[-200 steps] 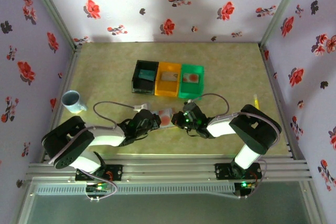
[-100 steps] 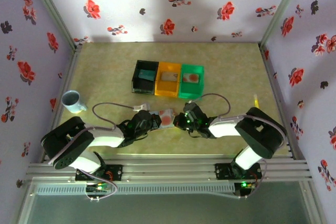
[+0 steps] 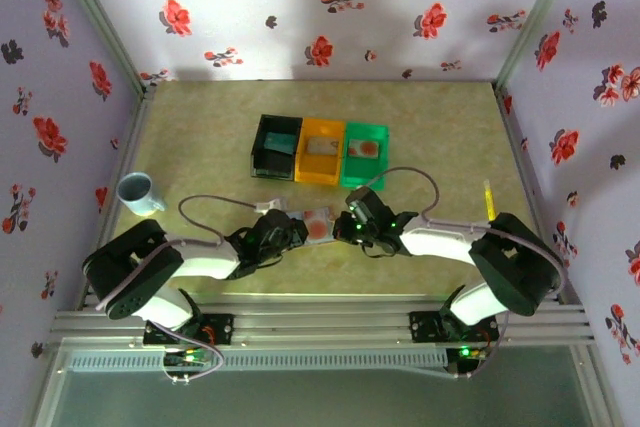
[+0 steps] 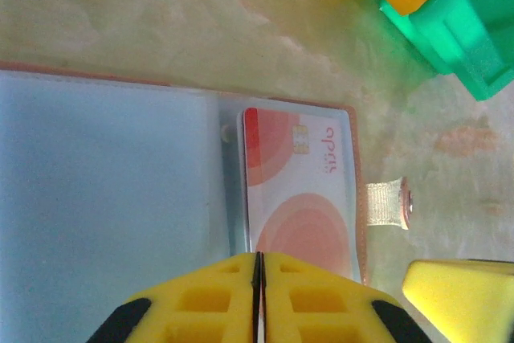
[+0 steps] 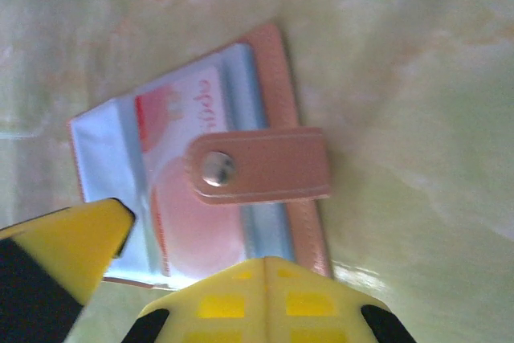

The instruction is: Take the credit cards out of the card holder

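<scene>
The card holder lies open on the table between my two grippers, blue-grey inside facing up. A white credit card with orange-red circles sits in its clear pocket. The pink clasp tab sticks out beside that pocket. My left gripper hangs over the pocket's near edge, its jaws together but for a hairline slit. My right gripper is shut, its tips at the holder's pink border. A teal card lies in the black bin, a pale orange-spotted card in the green bin.
Black, orange and green bins stand in a row just beyond the holder. A blue mug is at the left, a thin yellow stick at the right. Floral walls close in three sides.
The right arm's elbow has swung out to the right and its forearm now lies flatter. Both grippers have stayed at the holder, which has hardly moved.
</scene>
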Controlling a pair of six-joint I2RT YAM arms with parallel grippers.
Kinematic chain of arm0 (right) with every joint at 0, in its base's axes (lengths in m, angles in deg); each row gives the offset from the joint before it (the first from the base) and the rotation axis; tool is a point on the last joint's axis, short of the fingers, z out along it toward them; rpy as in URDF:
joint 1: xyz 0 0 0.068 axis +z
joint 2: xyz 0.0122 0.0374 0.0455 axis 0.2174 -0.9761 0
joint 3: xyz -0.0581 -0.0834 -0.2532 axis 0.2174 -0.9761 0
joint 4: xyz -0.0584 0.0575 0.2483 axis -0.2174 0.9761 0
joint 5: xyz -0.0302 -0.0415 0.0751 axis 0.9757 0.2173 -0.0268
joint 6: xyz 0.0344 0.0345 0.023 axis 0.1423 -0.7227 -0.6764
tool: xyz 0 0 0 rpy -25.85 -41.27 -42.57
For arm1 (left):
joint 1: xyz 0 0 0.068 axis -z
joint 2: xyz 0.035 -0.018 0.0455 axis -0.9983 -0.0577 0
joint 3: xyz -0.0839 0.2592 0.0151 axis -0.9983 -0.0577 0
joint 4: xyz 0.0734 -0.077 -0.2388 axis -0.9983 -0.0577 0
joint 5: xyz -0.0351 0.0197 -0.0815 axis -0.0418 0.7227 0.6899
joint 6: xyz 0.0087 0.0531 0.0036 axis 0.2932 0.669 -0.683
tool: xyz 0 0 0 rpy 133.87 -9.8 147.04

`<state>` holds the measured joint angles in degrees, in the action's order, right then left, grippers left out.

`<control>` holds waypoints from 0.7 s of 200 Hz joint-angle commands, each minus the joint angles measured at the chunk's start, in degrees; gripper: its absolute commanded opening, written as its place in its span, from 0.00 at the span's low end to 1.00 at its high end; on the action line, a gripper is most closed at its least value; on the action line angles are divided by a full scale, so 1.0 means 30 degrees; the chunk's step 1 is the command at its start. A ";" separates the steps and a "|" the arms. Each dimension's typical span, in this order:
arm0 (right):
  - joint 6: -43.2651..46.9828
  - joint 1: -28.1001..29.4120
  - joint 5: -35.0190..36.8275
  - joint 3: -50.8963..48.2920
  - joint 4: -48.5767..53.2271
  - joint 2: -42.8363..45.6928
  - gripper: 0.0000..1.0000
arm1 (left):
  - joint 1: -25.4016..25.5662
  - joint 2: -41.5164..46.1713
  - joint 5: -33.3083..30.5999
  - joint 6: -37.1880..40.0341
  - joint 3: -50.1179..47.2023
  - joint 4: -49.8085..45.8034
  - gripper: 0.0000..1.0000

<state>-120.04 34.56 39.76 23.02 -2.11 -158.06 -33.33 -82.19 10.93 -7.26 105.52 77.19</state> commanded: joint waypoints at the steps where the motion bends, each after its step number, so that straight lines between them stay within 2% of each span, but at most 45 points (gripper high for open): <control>1: 0.0583 -0.0108 -0.0309 0.0778 0.0545 -0.0588 0.03 | -0.0120 -0.0220 0.0084 -0.0056 0.0931 -0.1134 0.15; 140: 0.0578 -0.0560 -0.0632 0.0630 -0.0471 -0.1951 0.00 | -0.0928 -0.1264 0.0550 0.0475 0.2960 -0.4830 0.24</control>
<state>-119.61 33.40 38.80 24.60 -2.39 -162.61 -35.64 -84.81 12.39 -6.95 112.52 66.08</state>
